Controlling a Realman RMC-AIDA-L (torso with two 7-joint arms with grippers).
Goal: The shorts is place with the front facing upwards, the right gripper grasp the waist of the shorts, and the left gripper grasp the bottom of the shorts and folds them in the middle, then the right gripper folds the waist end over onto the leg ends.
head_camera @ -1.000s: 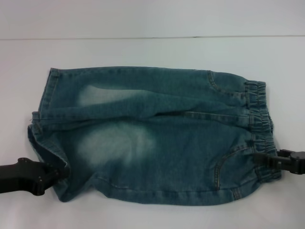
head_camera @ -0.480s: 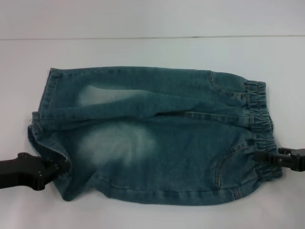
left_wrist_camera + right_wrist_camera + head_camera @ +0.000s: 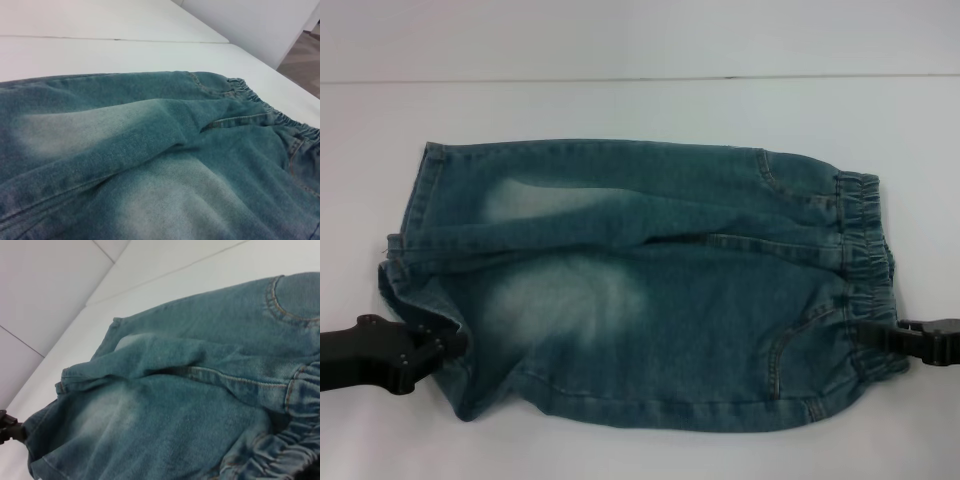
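The blue-green denim shorts (image 3: 650,290) lie flat on the white table, front up. Their gathered waist (image 3: 865,235) is at the right and the leg ends (image 3: 415,205) at the left. My left gripper (image 3: 455,343) is at the near leg's hem, its fingers shut on the fabric edge. At the near end of the waist, my right gripper (image 3: 873,335) is closing on the elastic band. The left wrist view looks along the shorts (image 3: 150,165) toward the waist (image 3: 280,117). In the right wrist view, the waist (image 3: 300,390) is close and the left gripper (image 3: 9,430) sits at the far hem.
The white table (image 3: 640,110) runs bare beyond the shorts, with a thin seam line (image 3: 620,78) across it further back. In the left wrist view the table's edge (image 3: 280,70) drops to a floor past the waist end.
My left gripper has risen slightly, still shut on the near leg hem. The right gripper has begun to close at the waist.
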